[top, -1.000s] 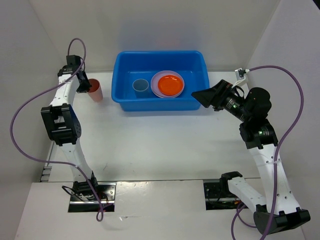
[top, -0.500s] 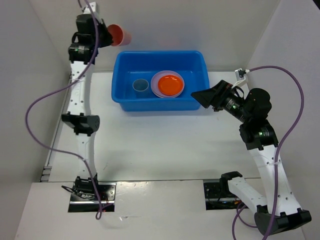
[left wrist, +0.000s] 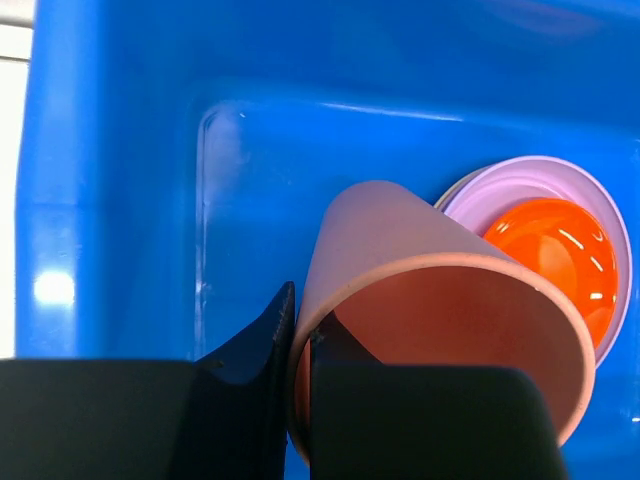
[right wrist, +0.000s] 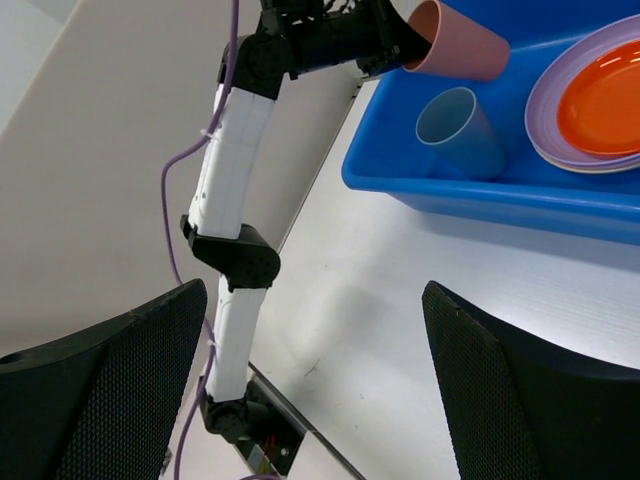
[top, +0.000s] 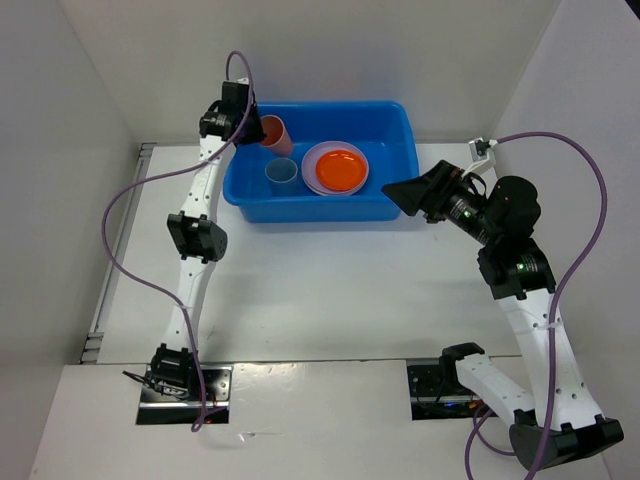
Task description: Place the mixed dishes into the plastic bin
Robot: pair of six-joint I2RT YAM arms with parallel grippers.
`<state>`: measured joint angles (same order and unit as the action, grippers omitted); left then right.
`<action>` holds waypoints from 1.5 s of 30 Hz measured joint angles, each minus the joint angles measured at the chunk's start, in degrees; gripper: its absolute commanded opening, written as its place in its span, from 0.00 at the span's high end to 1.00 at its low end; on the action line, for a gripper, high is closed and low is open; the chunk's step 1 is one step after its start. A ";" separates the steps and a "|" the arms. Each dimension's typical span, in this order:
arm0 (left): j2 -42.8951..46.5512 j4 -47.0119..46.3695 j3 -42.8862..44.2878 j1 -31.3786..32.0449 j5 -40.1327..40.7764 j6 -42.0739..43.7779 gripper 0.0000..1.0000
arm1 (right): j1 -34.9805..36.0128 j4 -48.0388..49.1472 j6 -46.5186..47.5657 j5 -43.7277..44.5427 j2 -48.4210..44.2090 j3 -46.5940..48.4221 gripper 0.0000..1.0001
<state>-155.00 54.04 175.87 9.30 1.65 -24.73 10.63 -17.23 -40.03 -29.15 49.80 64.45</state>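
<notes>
The blue plastic bin (top: 243, 190) stands at the back of the table. Inside it lie a blue cup (top: 281, 172) and a stack of plates with the orange plate (top: 340, 169) on top of a lavender one (top: 312, 172). My left gripper (top: 252, 128) is shut on the rim of the salmon-pink cup (top: 277, 134) and holds it tilted over the bin's back left corner. In the left wrist view the cup (left wrist: 430, 300) hangs above the bin floor (left wrist: 250, 200). My right gripper (top: 405, 192) is open and empty, just right of the bin's front right corner.
White walls close in the table at the back and on both sides. Purple cables loop off both arms. The right wrist view shows the left arm (right wrist: 235, 160), the bin's left end (right wrist: 380, 180) and bare table.
My left arm lifted the salmon-pink cup from the table left of the bin, swung it high, then brought it down over the bin's back left corner. The right arm has not moved.
</notes>
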 measured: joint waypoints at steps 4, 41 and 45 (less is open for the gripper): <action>-1.22 -0.02 0.85 0.11 0.02 -0.94 1.00 | 0.00 0.02 0.09 0.04 0.07 0.00 0.07; 0.57 1.05 1.70 0.28 1.70 -0.46 0.00 | 0.00 -0.39 0.48 0.37 2.29 0.00 0.00; 7.02 4.72 1.70 0.28 2.84 -0.48 0.00 | 0.00 -1.40 0.50 2.58 1.81 0.00 0.00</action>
<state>-147.98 58.76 177.58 9.58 4.49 -25.21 10.63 -18.63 -39.53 -26.57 51.62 64.45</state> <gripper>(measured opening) 1.000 0.997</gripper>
